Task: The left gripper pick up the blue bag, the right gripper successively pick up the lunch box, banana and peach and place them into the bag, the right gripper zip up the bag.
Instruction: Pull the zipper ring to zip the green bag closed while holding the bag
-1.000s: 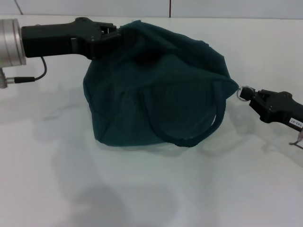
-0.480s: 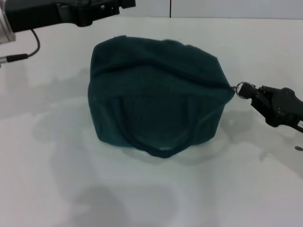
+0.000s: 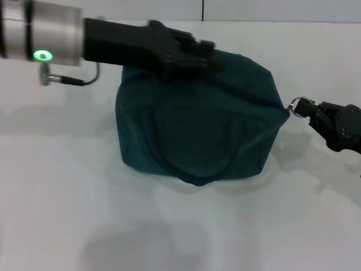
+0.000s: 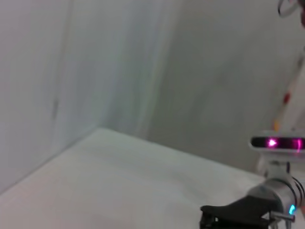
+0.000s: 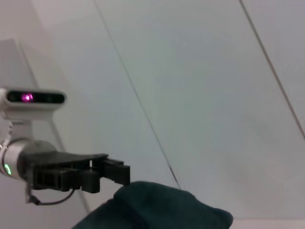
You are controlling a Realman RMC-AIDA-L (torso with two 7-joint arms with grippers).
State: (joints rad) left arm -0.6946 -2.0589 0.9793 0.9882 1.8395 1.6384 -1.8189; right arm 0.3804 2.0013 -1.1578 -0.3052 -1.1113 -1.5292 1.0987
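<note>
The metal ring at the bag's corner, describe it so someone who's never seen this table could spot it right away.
On the white table sits one dark blue-green bag. Follow its top edge toward the robot's right, where the fabric pulls into a point. There, the small silver ring sits at the tip of the black right gripper, the only shiny metal loop against dark cloth and plastic.

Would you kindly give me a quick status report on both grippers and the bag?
Left gripper over the blue bag top. Right gripper shut on the zipper pull at the bag's right end. Bag on the table. Nothing in the way.
</note>
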